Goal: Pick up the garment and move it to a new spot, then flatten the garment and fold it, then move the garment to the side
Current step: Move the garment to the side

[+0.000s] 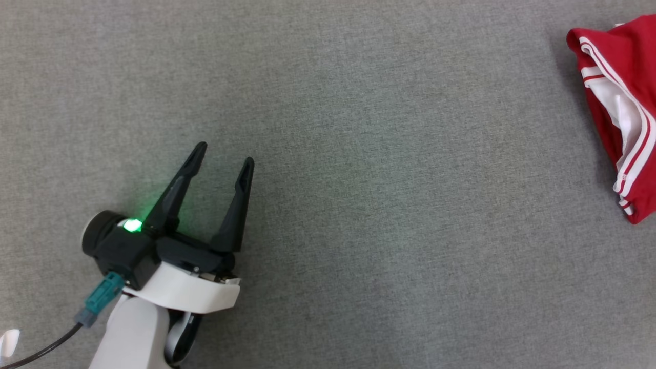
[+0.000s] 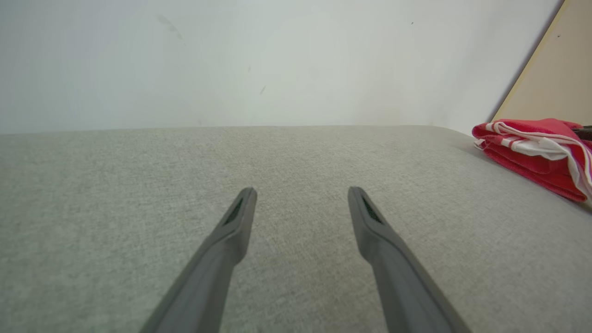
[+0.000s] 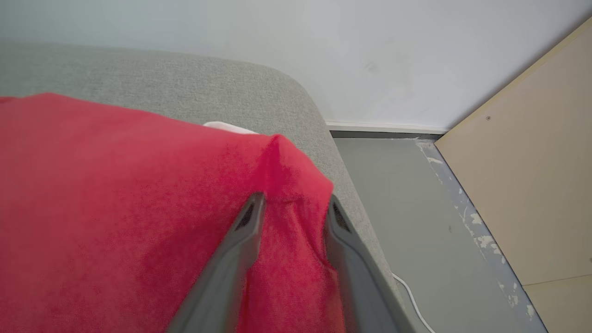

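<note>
- At far right edge of bench (image 1: 359,205): garment (image 1: 620,102), folded.
- R claw (image 3: 294,199) part open astride a fold, grip unclear; L claw (image 1: 226,154) open, empty.
- Risk: cloth snags a finger, drags garment off edge.

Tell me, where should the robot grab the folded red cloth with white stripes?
I'd grip the raised corner of the folded red garment with white stripes, coming down from above on the robot's right. That corner peaks up off the grey fabric surface near its rounded edge, and the right pincer straddles it, jaws apart.
</note>
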